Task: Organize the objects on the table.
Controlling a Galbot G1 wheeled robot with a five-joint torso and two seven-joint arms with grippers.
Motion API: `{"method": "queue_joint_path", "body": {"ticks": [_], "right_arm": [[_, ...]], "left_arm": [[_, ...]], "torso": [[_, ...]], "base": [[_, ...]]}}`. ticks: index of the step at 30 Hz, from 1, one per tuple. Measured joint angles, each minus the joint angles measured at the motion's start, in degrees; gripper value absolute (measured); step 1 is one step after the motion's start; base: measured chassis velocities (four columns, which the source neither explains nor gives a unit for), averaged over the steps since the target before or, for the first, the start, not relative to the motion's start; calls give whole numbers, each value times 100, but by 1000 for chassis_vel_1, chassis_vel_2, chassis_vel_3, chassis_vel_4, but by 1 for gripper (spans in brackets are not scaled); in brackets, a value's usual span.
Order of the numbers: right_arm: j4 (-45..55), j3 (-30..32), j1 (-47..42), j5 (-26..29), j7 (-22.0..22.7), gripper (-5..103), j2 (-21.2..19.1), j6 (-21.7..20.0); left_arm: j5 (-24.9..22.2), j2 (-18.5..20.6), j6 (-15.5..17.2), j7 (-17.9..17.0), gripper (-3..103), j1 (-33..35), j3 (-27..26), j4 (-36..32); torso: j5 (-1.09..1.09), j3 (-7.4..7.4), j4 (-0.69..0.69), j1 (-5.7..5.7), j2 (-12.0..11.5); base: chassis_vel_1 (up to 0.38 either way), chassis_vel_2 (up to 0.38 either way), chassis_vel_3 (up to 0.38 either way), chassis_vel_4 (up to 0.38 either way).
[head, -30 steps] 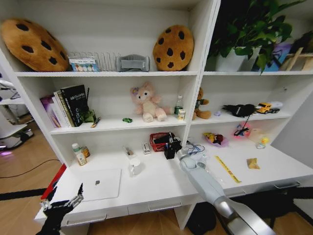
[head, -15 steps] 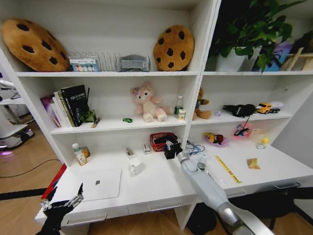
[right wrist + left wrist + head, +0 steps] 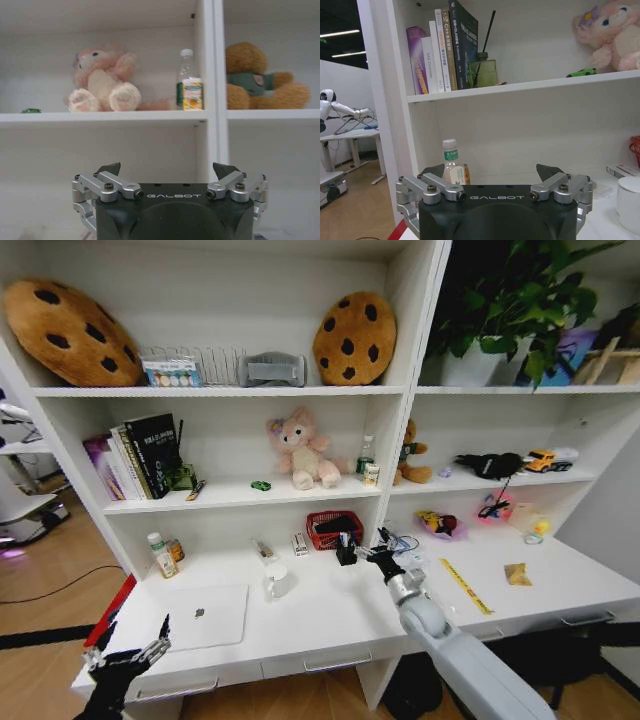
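Head view: right gripper (image 3: 381, 554), fingers spread, reaches over the long white bench (image 3: 330, 615); left gripper (image 3: 128, 651), fingers spread, hangs at its front-left corner.

The right arm (image 3: 455, 650) is smooth, round and silver-grey, with a shiny ring near the wrist and a small black tool (image 3: 384, 558) at its tip. The left tool (image 3: 125, 658) is black with silver metal bars. Up close, each tool (image 3: 496, 192) has a black boxy body with the word GALBOT in pale letters, silver bars held by dark round screws, and black pointed tips (image 3: 222, 170).
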Motion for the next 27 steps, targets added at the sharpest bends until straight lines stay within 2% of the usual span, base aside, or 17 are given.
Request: {"method": "queue_joint_path", "body": {"ticks": [1, 2, 4, 5, 7, 9, 10, 11, 12, 21, 27], "right_arm": [[275, 418, -635, -28, 6, 100, 96, -21], [275, 418, -635, -28, 6, 100, 96, -21], [733, 1064, -1808, -123, -87, 100, 423, -58], [733, 1064, -1808, -123, -87, 100, 423, -58], [1151, 1549, -2778, -277, -341, 100, 805, -45], [1267, 1664, -3023, -308, -429, 100, 930, -30], [1440, 1874, -3379, -358, -577, 100, 1191, 8], [1440, 1874, -3379, -358, -577, 100, 1191, 8], [1544, 1992, -3563, -393, -665, 100, 1359, 37], [1729, 2172, -3686, -422, -754, 100, 1554, 27], [1806, 2142, -3452, -445, -674, 100, 1489, 7]], "left_arm": [[0, 0, 0, -1, 100, 0, 0, 0], [0, 0, 0, -1, 100, 0, 0, 0], [0, 0, 0, -1, 100, 1, -1, 0], [0, 0, 0, -1, 100, 1, -1, 0], [0, 0, 0, 0, 100, 0, 0, 0], [0, 1, 0, 0, 100, 1, 0, 0], [0, 1, 0, 0, 100, 0, -1, 0], [0, 1, 0, 0, 100, 0, -1, 0], [0, 1, 0, 0, 100, 1, -1, 0], [0, 1, 0, 0, 100, 0, -1, 0], [1, 1, 0, 0, 100, 0, -1, 0]], "torso": [[1, 0, -2, 0, 0], [1, 0, -2, 0, 0], [1, 0, -2, 0, 0], [1, 0, -2, 0, 0], [-1, 0, -3, -1, 1], [-2, 0, -3, -1, 1], [-1, 0, -2, -1, 1], [-1, 0, -2, -1, 1], [1, 0, -2, -1, 1], [0, 1, -1, 0, 0], [-1, 1, 0, 1, -1]], "base": [[0, 0, 0, 0], [0, 0, 0, 0], [0, 0, 0, 0], [0, 0, 0, 0], [0, 0, 0, 0], [0, 0, 0, 0], [0, 0, 0, 0], [0, 0, 0, 0], [0, 0, 0, 0], [0, 0, 0, 0], [-47, -58, 54, 54]]}}
